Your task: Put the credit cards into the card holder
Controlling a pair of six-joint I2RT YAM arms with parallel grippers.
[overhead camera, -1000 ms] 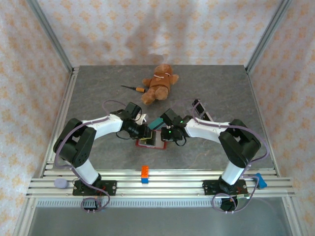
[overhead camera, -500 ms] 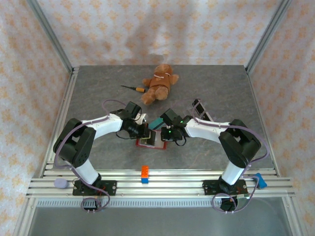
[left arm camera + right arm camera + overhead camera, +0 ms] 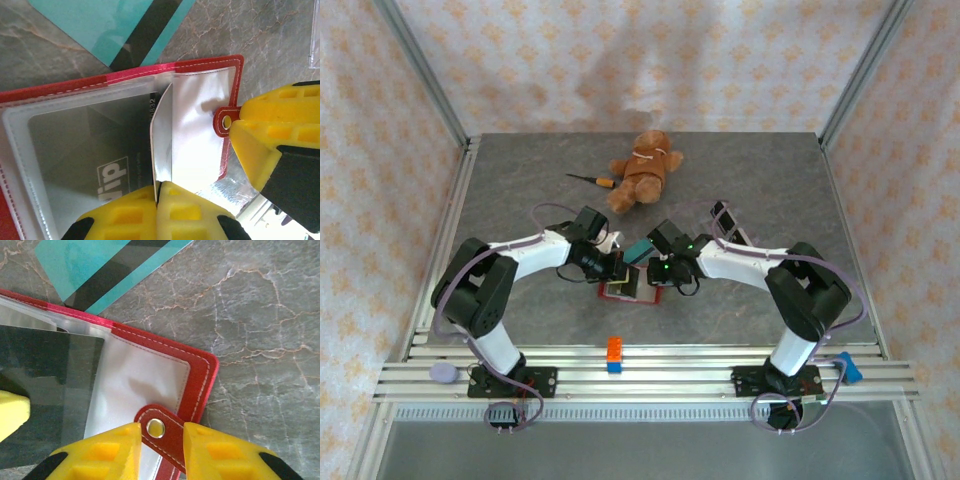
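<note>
Card holder (image 3: 200,80) lay open mid-surface. Left claw (image 3: 157,200) pressed together, pinching dark card edge, likely filling pocket. Right claw (image 3: 160,437) stood open around snap tab (image 3: 162,432). Teal card (image 3: 120,25) waited just beside, toward far edge.

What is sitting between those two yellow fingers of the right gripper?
In the right wrist view, the card holder's snap tab lies between the right gripper's yellow fingers, its metal snap in the gap.

teal card (image 3: 112,25) and card holder (image 3: 200,100) cropped at frame edges
</note>
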